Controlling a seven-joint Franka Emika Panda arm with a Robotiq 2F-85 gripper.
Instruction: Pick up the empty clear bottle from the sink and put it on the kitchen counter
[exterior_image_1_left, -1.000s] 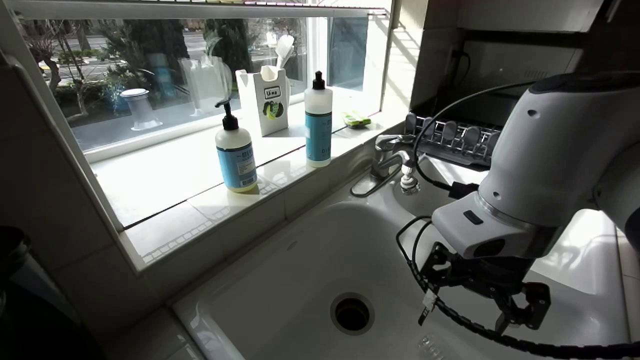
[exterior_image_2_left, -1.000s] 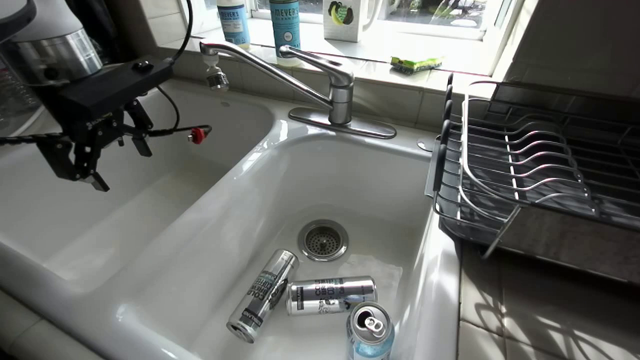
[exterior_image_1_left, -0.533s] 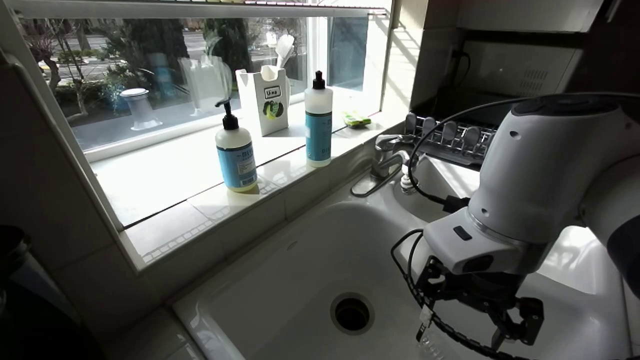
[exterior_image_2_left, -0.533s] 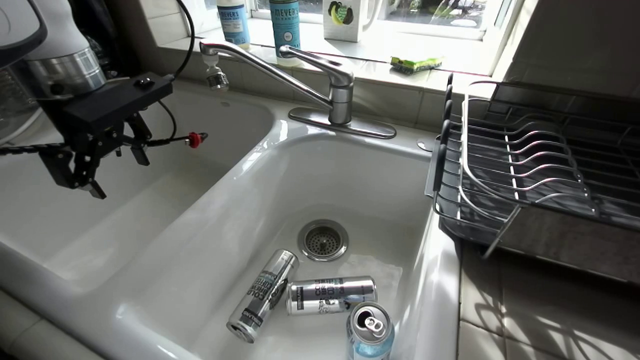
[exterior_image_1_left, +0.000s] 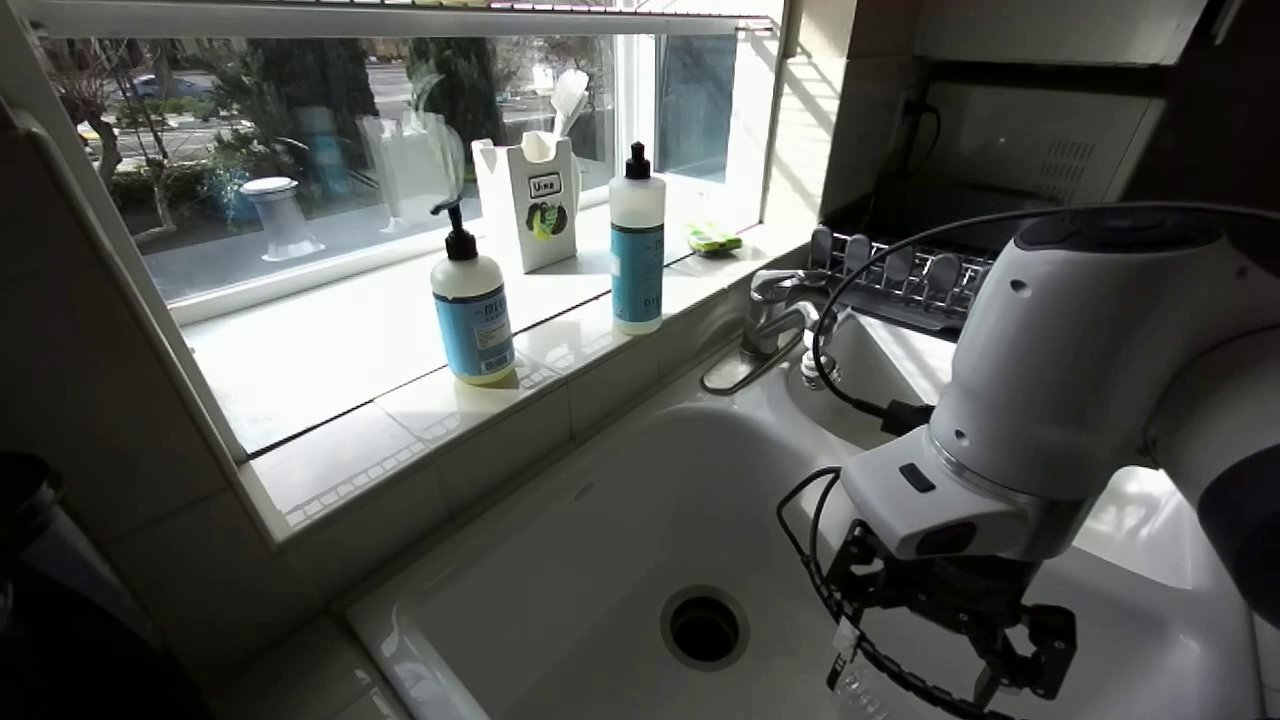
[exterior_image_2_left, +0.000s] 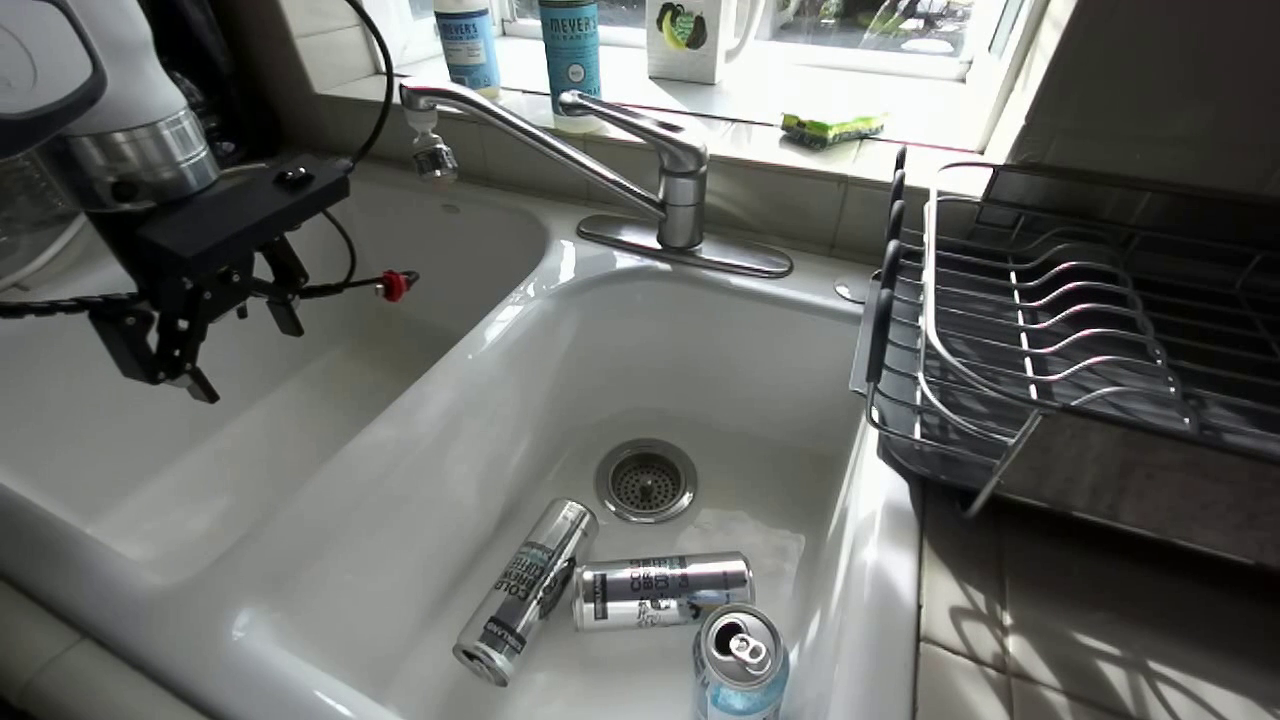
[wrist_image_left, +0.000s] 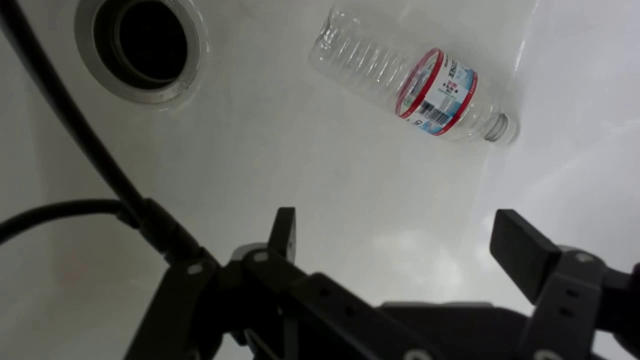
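Though depth uncertain, clear bottle (wrist_image_left: 417, 87) beyond the fingers (wrist_image_left: 522, 252), apart from both.

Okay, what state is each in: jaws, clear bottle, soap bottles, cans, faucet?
Jaws: open, empty
Clear bottle: lying on its side
Pump bottle: upright
Tall soap bottle: upright
Diagonal can: on its side
Crosswise can: on its side
Third can: upright, opened
Faucet: no water running

The plastic bottle (wrist_image_left: 400, 75) lies in the sink (wrist_image_left: 300, 165), upper right in the wrist view, drain (wrist_image_left: 145, 50) upper left, gripper (wrist_image_left: 395, 225) at bottom.
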